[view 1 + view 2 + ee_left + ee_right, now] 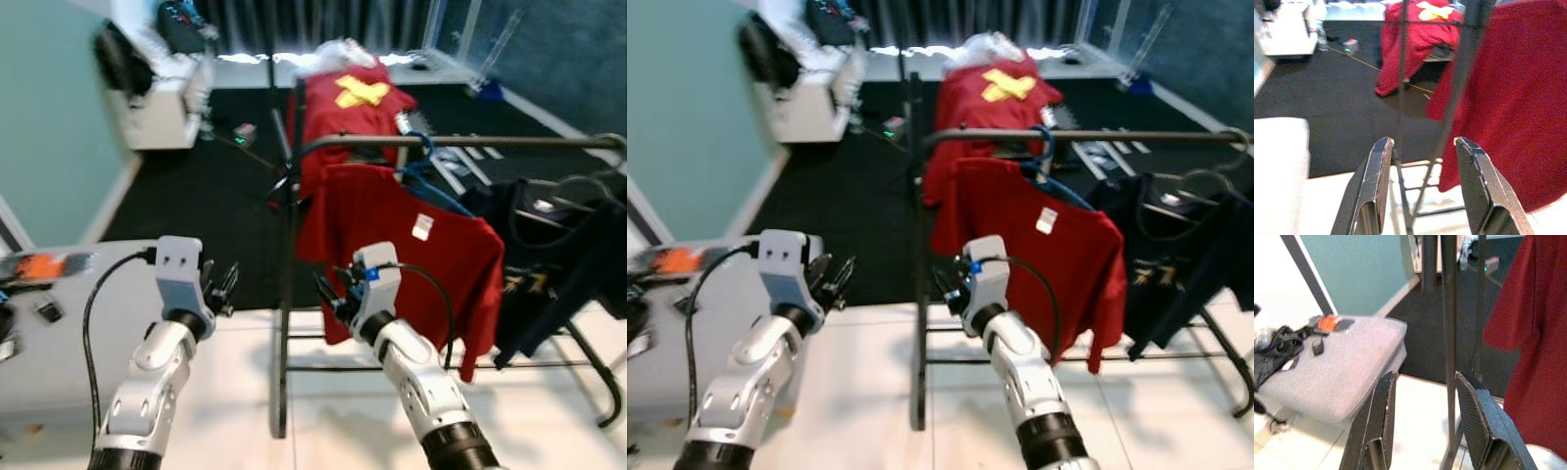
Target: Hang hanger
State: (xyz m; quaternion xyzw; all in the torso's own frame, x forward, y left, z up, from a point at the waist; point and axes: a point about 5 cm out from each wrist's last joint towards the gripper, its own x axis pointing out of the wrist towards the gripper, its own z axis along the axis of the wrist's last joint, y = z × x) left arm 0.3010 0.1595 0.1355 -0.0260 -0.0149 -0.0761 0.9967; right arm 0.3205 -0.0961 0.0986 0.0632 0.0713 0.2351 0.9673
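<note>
A red T-shirt (411,245) hangs on a blue hanger (423,166) hooked over the dark rail (470,142) of a metal clothes rack. My right gripper (333,294) is open and empty, just in front of the shirt's lower left edge beside the rack's upright post (287,294). My left gripper (223,286) is open and empty too, held left of the post above the floor. In the left wrist view the post (1459,73) and the red shirt (1518,98) stand beyond the fingers (1376,181).
Dark garments (558,255) hang on the rail's right part. Another red garment with a yellow cross (358,93) lies behind the rack. A grey cushioned surface (59,323) with small items is at my left. A white cabinet (162,98) stands far left on dark carpet.
</note>
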